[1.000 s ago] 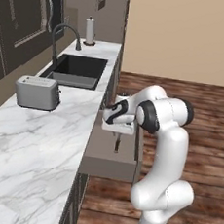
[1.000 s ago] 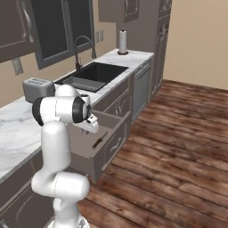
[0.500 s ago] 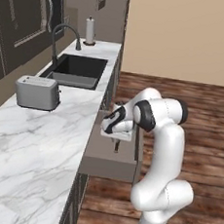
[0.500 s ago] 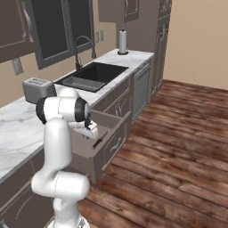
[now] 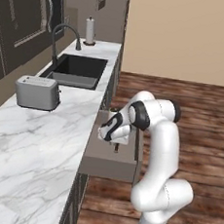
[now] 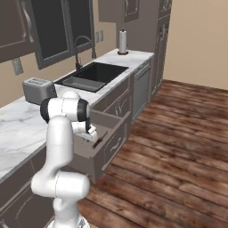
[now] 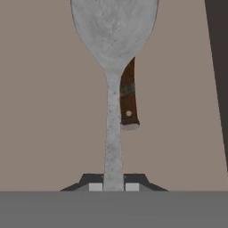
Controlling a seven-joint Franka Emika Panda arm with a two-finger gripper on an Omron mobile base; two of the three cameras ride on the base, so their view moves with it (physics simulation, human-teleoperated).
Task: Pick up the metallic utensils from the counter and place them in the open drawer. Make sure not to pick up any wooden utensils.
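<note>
Jaws pinched the spoon (image 7: 114, 40) by its handle above the open drawer (image 5: 109, 163), where a dark-handled knife (image 7: 128, 100) already lay; judged nearly done, only the spoon's release remaining.

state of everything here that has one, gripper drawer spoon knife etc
gripper: shut on the metal spoon's handle, over the drawer
metal spoon: held, bowl pointing away from the hand, above the drawer floor
knife: already in the drawer, partly hidden behind the spoon
open drawer: pulled out
toaster: upright on the worktop
paper towel roll: upright by the sink
</note>
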